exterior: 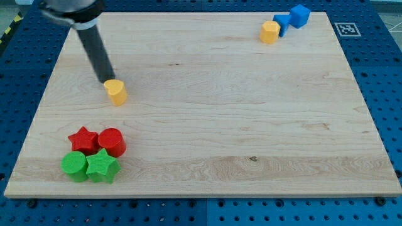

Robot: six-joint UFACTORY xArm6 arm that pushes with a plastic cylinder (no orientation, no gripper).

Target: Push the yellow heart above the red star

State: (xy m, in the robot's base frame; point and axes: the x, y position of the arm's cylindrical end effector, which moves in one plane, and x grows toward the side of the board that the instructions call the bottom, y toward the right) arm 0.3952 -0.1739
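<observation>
The yellow heart [116, 91] lies on the wooden board at the view's left, above the red and green cluster. My tip [107, 81] is just at the heart's upper left edge, touching or nearly touching it. The red star [83, 139] lies at the view's lower left, about 75 pixels below the heart and a little to its left. A red cylinder [112, 141] sits against the star's right side.
A green cylinder [74, 166] and a green star [102, 166] sit just below the red blocks. At the view's top right are a yellow hexagonal block [270, 31] and two blue blocks [282, 22], [299, 14]. The board's left edge [39, 113] is close.
</observation>
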